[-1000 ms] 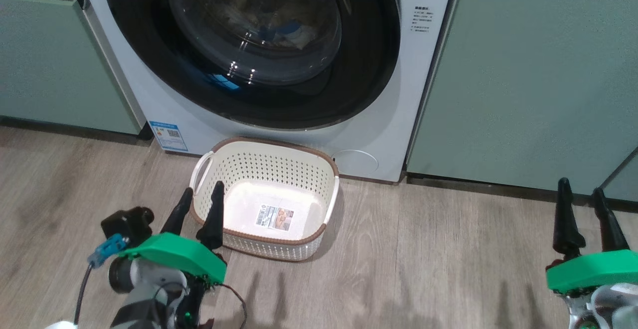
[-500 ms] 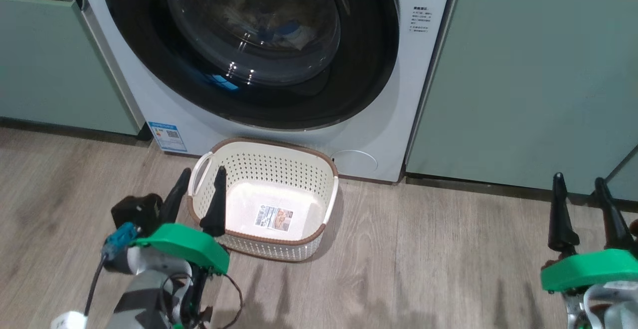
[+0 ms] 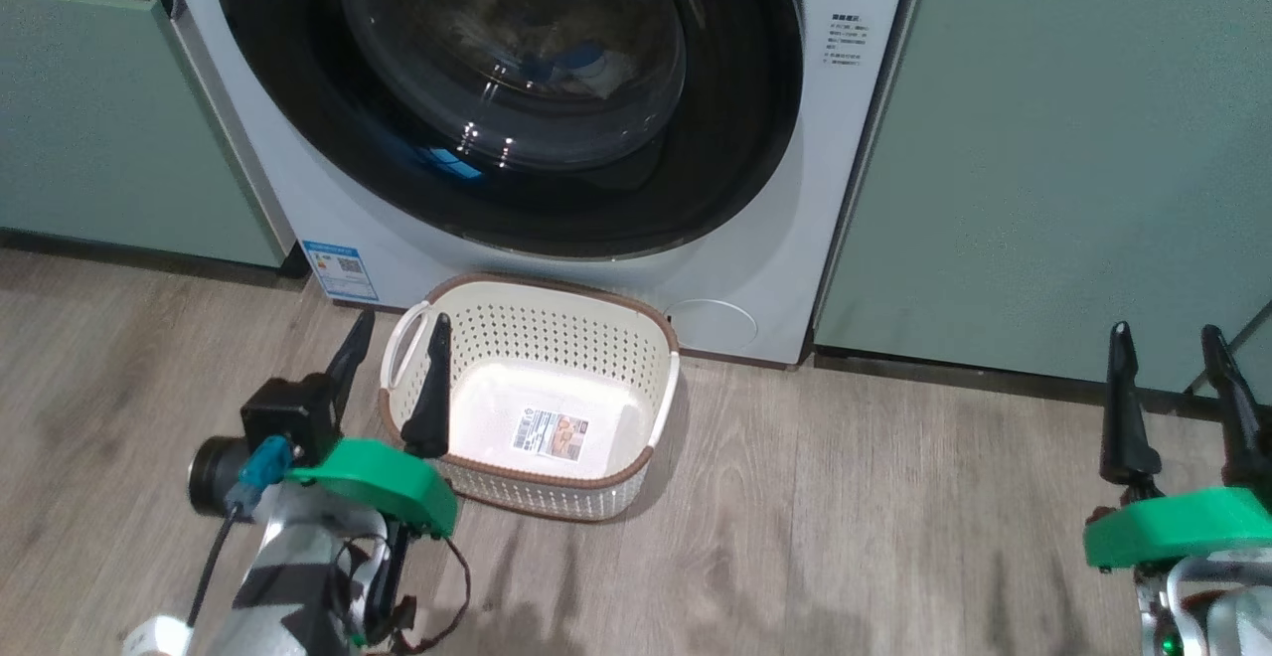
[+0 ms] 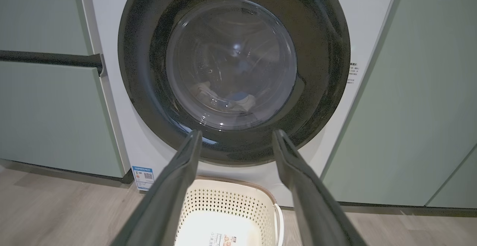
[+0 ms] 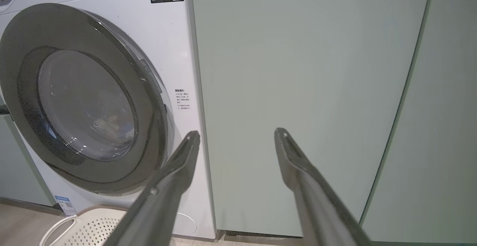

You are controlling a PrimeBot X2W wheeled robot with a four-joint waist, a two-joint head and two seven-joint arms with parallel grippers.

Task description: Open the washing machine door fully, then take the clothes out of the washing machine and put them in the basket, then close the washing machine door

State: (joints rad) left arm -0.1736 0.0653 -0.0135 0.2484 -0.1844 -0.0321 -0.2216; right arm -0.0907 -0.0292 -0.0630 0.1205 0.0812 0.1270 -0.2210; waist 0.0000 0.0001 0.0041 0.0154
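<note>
Black-rimmed and glassy, the door (image 3: 298, 139) sits shut on the white washer (image 3: 765, 258), above and ahead of both sets of jaws. The clothes (image 3: 556, 50), pale with a blue patch, lie behind the glass, well beyond the left jaws and higher than them.

The left jaws stand apart and hold nothing. In the head view the basket's white handle (image 3: 396, 348) falls between their two fingers (image 3: 433, 388): one finger is outside the basket (image 3: 556, 333), the other is over its left edge. From the left wrist, the door's lower rim lies just past the fingertips, and the basket shows low between them.

The right jaws are spread too, with nothing in them. They are well to the right of the basket, above the wood floor (image 3: 845, 497), and they face a green cabinet (image 3: 1043, 139). From the right wrist, the door lies off to that view's left of the jaws, and a corner of the basket shows low on the same side.
</note>
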